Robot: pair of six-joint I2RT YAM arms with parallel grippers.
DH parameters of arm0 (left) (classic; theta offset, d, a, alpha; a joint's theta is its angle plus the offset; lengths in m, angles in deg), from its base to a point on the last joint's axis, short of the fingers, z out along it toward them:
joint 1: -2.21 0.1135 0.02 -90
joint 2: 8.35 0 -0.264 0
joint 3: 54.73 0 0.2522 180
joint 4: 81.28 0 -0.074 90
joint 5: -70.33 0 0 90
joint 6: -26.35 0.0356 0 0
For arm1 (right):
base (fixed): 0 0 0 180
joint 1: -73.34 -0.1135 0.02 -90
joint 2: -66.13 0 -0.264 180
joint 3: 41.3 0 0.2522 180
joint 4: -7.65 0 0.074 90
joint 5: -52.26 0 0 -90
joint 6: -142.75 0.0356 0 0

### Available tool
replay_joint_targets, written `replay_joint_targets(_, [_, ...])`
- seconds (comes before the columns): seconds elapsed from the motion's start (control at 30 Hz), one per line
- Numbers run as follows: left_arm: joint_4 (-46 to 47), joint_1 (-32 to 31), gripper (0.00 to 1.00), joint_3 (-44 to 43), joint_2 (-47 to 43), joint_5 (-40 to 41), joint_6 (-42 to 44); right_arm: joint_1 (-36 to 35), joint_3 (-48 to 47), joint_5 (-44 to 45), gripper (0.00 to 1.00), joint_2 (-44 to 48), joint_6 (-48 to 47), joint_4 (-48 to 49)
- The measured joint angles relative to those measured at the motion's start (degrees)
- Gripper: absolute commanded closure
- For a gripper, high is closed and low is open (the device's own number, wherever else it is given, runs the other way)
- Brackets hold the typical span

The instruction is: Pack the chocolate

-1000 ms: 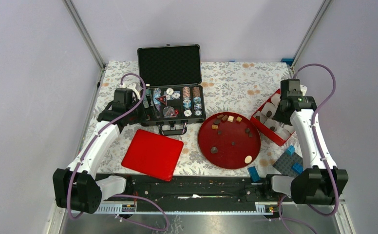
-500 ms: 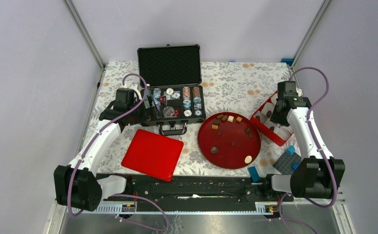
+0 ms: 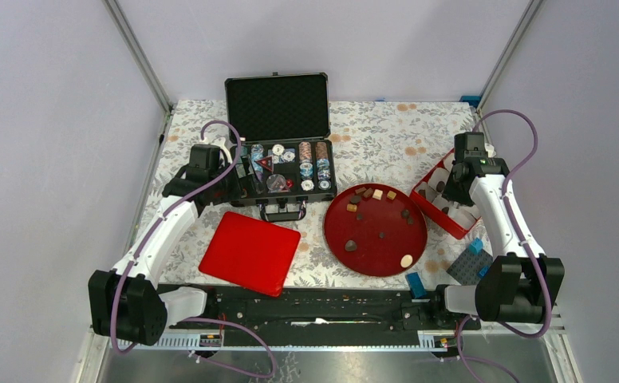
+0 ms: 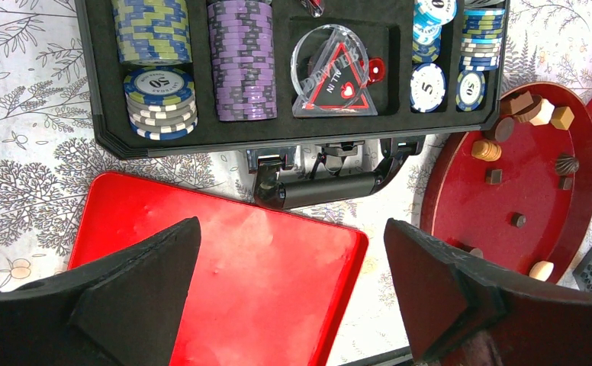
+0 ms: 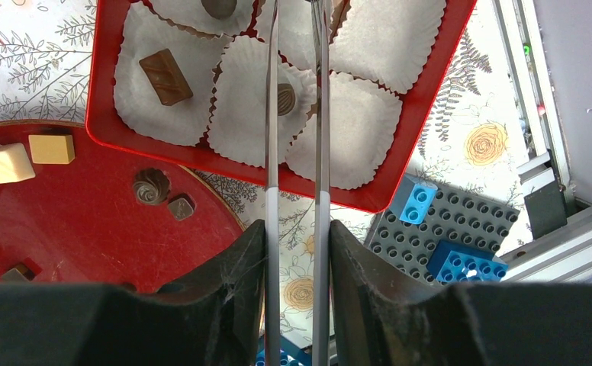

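From above, chocolate (image 3: 377,194) dots the round plate (image 3: 370,251). My left gripper (image 4: 291,229) gapes wide over the red lid (image 4: 224,267) (idle, empty). The right gripper (image 5: 294,152) stands narrow, one piece (image 5: 286,99) lying loose between its blades in the box (image 5: 339,197): placing, I judge; next, lift clear, fetch another.

The left fingers (image 4: 136,301) are hanging spread wide above a flat red square lid (image 4: 224,252) lying on the flowered table (image 4: 26,152). Just past the lid an open black chip case (image 4: 163,141) is sitting. Beside it, a round red plate (image 4: 529,183) is carrying scattered chocolate (image 4: 561,117) pieces.
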Motion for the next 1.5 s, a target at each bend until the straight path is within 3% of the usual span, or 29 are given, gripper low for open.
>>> replay_joint_targets(0.23, [0.0,0.0,0.01,0.0,0.0,0.1,0.0,0.0,0.0,0.0,0.59,0.0,-0.1,0.0])
replay_joint_targets(0.5, [0.0,-0.1,0.01,0.0,-0.6,0.1,0.3,0.0,-0.6,-0.4,0.84,1.5,-0.5,-1.2])
replay_joint_targets(0.6, [0.0,-0.1,0.01,0.0,-0.8,0.1,0.4,0.0,-3.6,-2.7,0.86,3.0,-1.0,-3.1])
replay_joint_targets(0.7, [-0.2,-0.2,0.01,0.0,-0.8,0.3,0.4,-1.8,-7.5,-6.2,0.84,4.9,-1.6,-4.4])
replay_joint_targets(0.83, [-1.0,-0.2,0.01,0.0,-1.0,0.9,0.4,-13.9,-11.5,-6.5,0.81,5.8,-2.0,-6.9])
replay_joint_targets(1.13, [-1.5,-0.2,0.01,0.0,-1.5,1.9,0.5,-31.8,-8.5,-11.4,0.71,5.9,-1.3,-11.6])
replay_joint_targets(1.5, [-1.7,-0.2,0.01,0.0,-1.5,1.9,0.4,-37.6,-1.5,-13.8,0.6,7.6,2.5,-11.1])
